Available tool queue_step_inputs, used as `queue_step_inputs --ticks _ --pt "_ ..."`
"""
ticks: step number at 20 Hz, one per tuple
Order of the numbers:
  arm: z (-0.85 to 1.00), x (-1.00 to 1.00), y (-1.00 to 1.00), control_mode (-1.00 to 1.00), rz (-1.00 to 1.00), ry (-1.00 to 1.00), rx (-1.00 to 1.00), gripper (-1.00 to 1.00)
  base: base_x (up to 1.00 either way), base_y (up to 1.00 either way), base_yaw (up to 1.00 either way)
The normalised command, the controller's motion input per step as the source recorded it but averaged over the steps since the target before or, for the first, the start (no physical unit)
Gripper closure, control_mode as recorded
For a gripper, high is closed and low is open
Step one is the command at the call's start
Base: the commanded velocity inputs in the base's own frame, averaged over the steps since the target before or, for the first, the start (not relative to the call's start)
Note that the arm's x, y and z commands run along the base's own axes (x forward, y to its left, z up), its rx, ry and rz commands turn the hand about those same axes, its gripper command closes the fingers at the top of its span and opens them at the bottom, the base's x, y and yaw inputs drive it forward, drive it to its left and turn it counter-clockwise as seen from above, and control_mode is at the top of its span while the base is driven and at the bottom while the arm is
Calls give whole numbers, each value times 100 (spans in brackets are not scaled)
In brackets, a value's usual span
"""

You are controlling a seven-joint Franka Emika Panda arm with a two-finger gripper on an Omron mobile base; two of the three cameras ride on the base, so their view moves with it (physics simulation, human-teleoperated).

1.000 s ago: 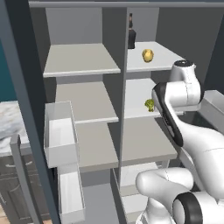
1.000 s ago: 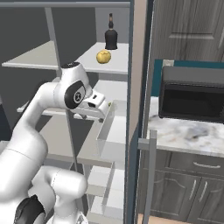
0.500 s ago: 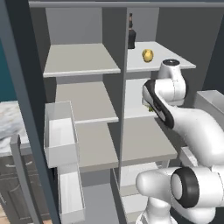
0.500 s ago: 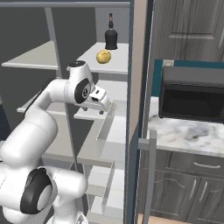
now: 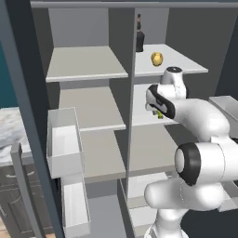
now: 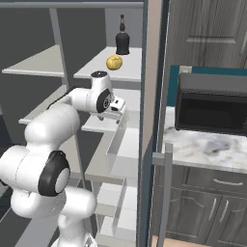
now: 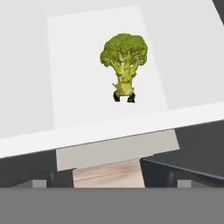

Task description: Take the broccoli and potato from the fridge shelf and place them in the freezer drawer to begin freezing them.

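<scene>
The broccoli (image 7: 124, 59) is a small yellow-green sprig lying on the white middle right fridge shelf (image 7: 78, 70). A bit of the broccoli (image 5: 160, 114) peeks out under my hand. My gripper (image 5: 157, 107) hangs just above and in front of it, near the shelf's front edge. Its fingertips (image 7: 43, 183) stand wide apart at the bottom of the hand view, open, with nothing between them. The potato (image 5: 156, 58) (image 6: 114, 62), a smooth golden-yellow ball, sits one shelf higher. The freezer drawer is out of view.
A dark bottle (image 5: 139, 41) (image 6: 122, 43) stands behind the potato. The upright divider (image 5: 131, 116) splits the shelves. Pale translucent door bins (image 5: 62, 139) (image 6: 120, 144) hang on the open doors. A microwave (image 6: 212, 108) sits on the marble counter (image 6: 212, 149) to the right.
The arm has swung in toward the middle right shelf, and the hand now covers most of the broccoli in the left base view. The fingers stayed wide apart.
</scene>
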Motion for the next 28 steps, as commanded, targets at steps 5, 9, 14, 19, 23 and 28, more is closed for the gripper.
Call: queue_step_inputs --ticks 5,9,14,19,23,28 --pt "-43 57 -9 -100 0 0 1 -100 0 0 0" --pt "-34 51 -12 -100 0 0 3 -100 0 0 0" --pt "-25 41 -20 -100 0 0 4 -100 0 0 0" --pt "-20 33 -21 -100 0 0 4 -100 0 0 0" --pt "-14 25 -20 -100 0 0 4 -100 0 0 0" --pt "-24 27 -7 -100 0 0 1 -100 0 0 0"
